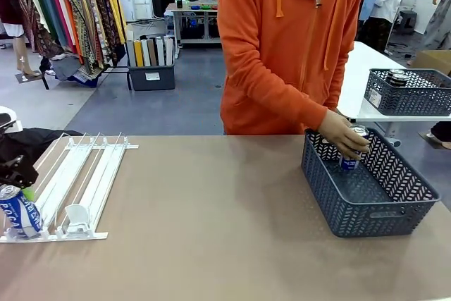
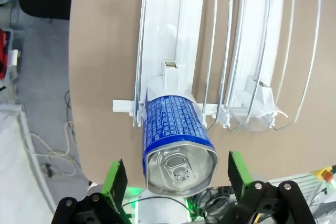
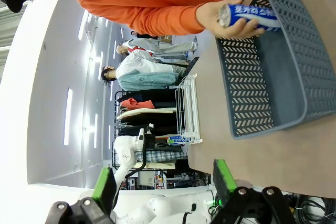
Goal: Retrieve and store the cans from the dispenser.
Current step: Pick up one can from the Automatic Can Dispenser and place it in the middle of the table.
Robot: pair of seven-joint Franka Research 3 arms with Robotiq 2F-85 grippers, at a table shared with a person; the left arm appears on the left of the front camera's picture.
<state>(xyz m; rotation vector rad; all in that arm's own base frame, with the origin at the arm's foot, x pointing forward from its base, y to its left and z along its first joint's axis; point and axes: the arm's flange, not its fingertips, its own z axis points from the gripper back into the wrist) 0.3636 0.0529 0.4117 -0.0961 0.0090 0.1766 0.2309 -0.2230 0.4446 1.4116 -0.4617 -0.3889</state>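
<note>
A blue-and-white can [image 2: 176, 140] lies at the low end of the outermost lane of the white dispenser [image 2: 173, 35], its silver top toward the camera. My left gripper [image 2: 176, 182] is open, one green pad [image 2: 116, 179] on each side of the can with a gap on both sides. In the front view the same can [image 1: 18, 211] sits at the front left of the dispenser [image 1: 77, 177], with the left gripper [image 1: 20, 192] just above it. A person's hand holds another blue can [image 1: 350, 149] upright inside the dark grey basket [image 1: 366, 213]. My right gripper [image 3: 164, 182] is open and holds nothing, well short of the basket [image 3: 273, 77].
The person in an orange hoodie stands at the far side of the table. A second dark basket [image 1: 409, 93] with a can sits on a white table behind on the right. Bare brown tabletop [image 1: 211, 223] lies between dispenser and basket.
</note>
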